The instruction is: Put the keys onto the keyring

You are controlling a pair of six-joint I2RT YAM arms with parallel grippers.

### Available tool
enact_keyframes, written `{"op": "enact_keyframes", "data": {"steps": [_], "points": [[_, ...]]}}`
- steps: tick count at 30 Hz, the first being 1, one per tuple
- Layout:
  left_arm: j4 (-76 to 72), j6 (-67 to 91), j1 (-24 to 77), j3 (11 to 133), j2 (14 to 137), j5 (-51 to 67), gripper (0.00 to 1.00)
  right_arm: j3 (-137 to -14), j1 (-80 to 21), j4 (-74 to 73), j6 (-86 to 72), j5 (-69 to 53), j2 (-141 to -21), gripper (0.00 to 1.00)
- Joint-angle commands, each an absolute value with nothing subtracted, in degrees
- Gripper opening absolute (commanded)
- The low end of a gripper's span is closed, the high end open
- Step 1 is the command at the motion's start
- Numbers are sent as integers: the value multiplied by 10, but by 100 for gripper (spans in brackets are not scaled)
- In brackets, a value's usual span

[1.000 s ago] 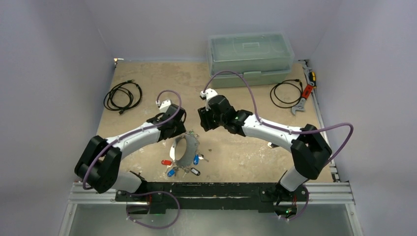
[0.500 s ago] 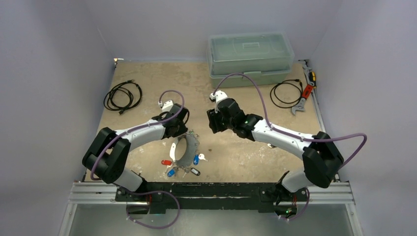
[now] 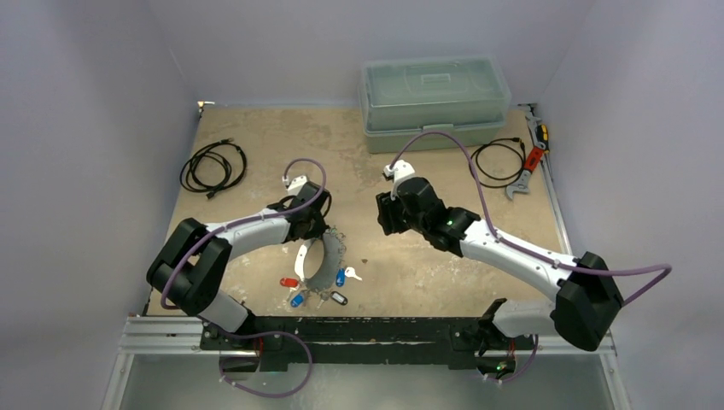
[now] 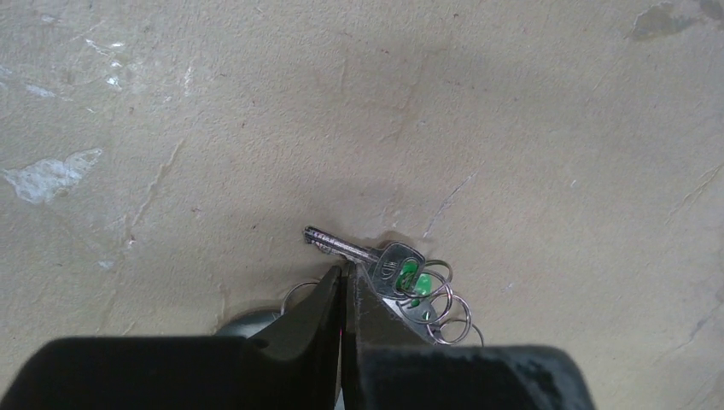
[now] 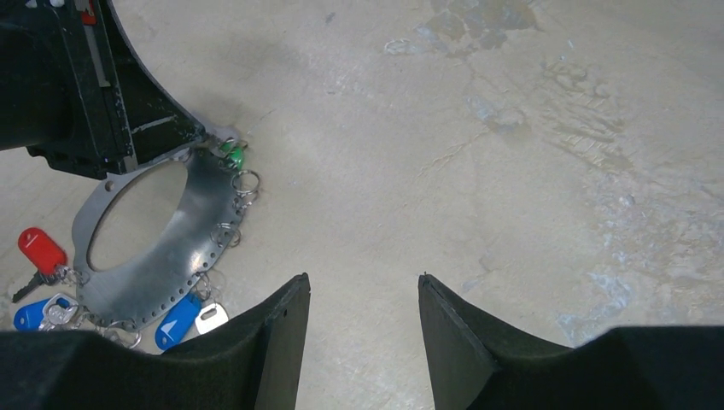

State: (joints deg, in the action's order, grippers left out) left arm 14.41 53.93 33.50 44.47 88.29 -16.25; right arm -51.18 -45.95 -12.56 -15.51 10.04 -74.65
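As viewed from overhead, noted a coiled black cable at the far left of the worktop, well apart from the rest. Moving right, found the left hand lowered at the far rim of the keyring, which lies near and left of centre. Found its fingers pressed together with no gap showing, tips just beside the shaft of a silvery green-tagged key. Cannot tell whether anything thin is nipped between them. Recorded small split rings along the keyring's holed rim. Recorded along its near side, left to right: red-tagged key, blue-tagged key, black-tagged key, and at the right side a second blue-tagged key; all lying against the rim. Right of centre, found the right hand above bare worktop, fingers standing apart with nothing between them, clear of the keyring. Further right, noted a clear lidded box at the far edge, a second coiled cable and a red-handled wrench at the right edge.
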Motion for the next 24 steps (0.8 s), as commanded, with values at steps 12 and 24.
{"op": "enact_keyframes", "data": {"steps": [12, 24], "points": [[106, 253, 349, 449, 727, -128, 34, -481, -454, -68, -216, 90, -717, 53], [119, -76, 418, 491, 759, -50, 54, -456, -440, -80, -209, 88, -691, 57]]}}
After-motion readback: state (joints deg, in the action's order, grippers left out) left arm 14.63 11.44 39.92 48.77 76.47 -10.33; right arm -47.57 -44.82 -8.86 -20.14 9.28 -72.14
